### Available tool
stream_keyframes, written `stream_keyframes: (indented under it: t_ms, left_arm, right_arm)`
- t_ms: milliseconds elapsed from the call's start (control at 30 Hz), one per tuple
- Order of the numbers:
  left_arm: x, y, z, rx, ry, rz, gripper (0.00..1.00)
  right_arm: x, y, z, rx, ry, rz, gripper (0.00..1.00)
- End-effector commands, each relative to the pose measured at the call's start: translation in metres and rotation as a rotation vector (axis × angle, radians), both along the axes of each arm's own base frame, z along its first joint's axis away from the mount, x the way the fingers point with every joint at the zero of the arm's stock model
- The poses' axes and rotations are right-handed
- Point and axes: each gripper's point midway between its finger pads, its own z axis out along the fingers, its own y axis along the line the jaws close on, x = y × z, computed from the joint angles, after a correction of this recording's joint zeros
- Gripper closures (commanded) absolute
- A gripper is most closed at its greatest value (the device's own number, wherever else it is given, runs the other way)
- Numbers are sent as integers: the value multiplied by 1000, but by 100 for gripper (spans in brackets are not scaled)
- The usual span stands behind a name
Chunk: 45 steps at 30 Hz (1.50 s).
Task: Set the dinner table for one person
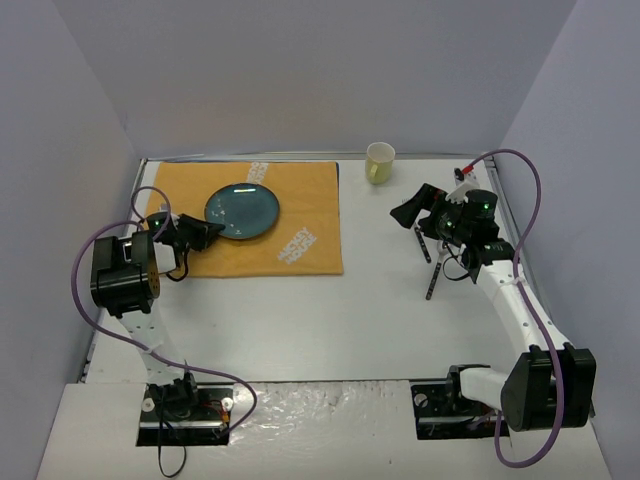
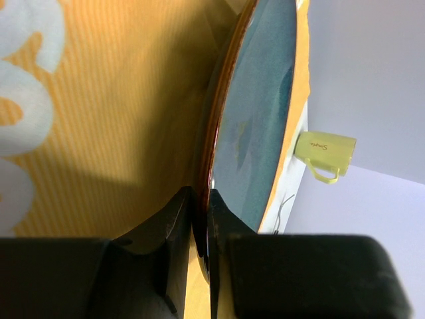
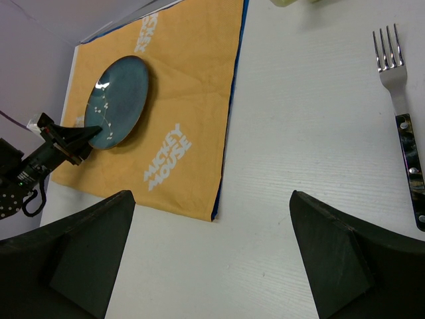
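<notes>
A dark blue plate (image 1: 242, 211) lies over the middle of the orange mat (image 1: 300, 220) on the white dinner table (image 1: 300, 320). My left gripper (image 1: 207, 233) is shut on the plate's near-left rim. In the left wrist view the rim (image 2: 207, 153) runs between the two black fingers (image 2: 174, 229). I cannot tell whether the plate rests flat or is slightly raised. My right gripper (image 1: 405, 213) hovers over the table's right half, open and holding nothing. Its wrist view shows bare tabletop (image 3: 299, 166) between its fingers, with the plate (image 3: 116, 100) far off.
A pale yellow cup (image 1: 380, 162) stands at the back, just right of the mat, also seen as the cup (image 2: 325, 149) from the left wrist. A fork (image 3: 398, 93) with a dark handle lies on the table under the right arm, the same fork (image 1: 433, 278) from above.
</notes>
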Motion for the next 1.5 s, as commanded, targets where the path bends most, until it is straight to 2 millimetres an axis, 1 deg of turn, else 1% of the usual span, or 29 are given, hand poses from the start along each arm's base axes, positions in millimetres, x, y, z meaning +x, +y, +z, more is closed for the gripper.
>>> stream_keyframes:
  t_ms: [0,100,267,333,400,433,467,500,567,633,700,767,833,933,1067,1167,1267,1333,1400,1467]
  left_arm:
    - [27,-5,78,29,-311,-72,99]
    - [24,-4,64,34,-271,-63,91]
    - [17,0,51,66,-196,-48,68]
    - [12,3,47,95,-152,-41,58]
    - [6,7,44,135,-96,-36,49]
    - [4,8,43,148,-80,-38,47]
    - [2,10,42,168,-61,-35,43]
    - [-2,15,42,198,-34,-21,35]
    - [-9,21,43,247,14,-11,28]
    - [-21,27,39,307,81,-11,17]
    - [-27,36,52,374,101,1,9]
    - [-38,49,56,457,160,27,4]
    - [-50,57,65,529,191,19,3]
    - [-74,69,76,660,251,9,3]
    - [-104,76,88,800,294,-23,3]
    - [-125,73,100,910,283,-68,3]
    - [-142,67,106,975,262,-107,3]
    - [-153,62,104,1008,248,-137,3]
    - [-160,57,98,1030,241,-163,3]
    - [-166,55,97,1041,225,-165,3]
  right_arm:
    - [8,5,22,-4,-104,36,0]
    - [7,5,21,-6,-104,35,0]
    - [5,3,23,-13,-115,26,0]
    - [5,1,24,-21,-119,18,0]
    - [5,0,26,-29,-124,9,0]
    - [5,-1,26,-32,-123,6,0]
    - [5,-2,27,-38,-125,0,0]
    - [6,-5,30,-48,-133,-12,0]
    - [8,-8,34,-63,-140,-28,0]
    - [11,-11,38,-78,-147,-41,0]
    - [14,-13,44,-102,-162,-52,0]
    - [18,-14,51,-147,-177,-71,0]
    - [25,-11,63,-229,-212,-93,0]
    - [42,-14,78,-387,-247,-156,0]
    - [63,-12,79,-425,-192,-208,0]
    - [84,-10,70,-467,-142,-268,0]
    - [104,-2,57,-478,-107,-269,1]
    - [121,1,47,-487,-86,-280,3]
    - [137,2,40,-499,-71,-313,6]
    - [151,5,25,-516,-61,-332,10]
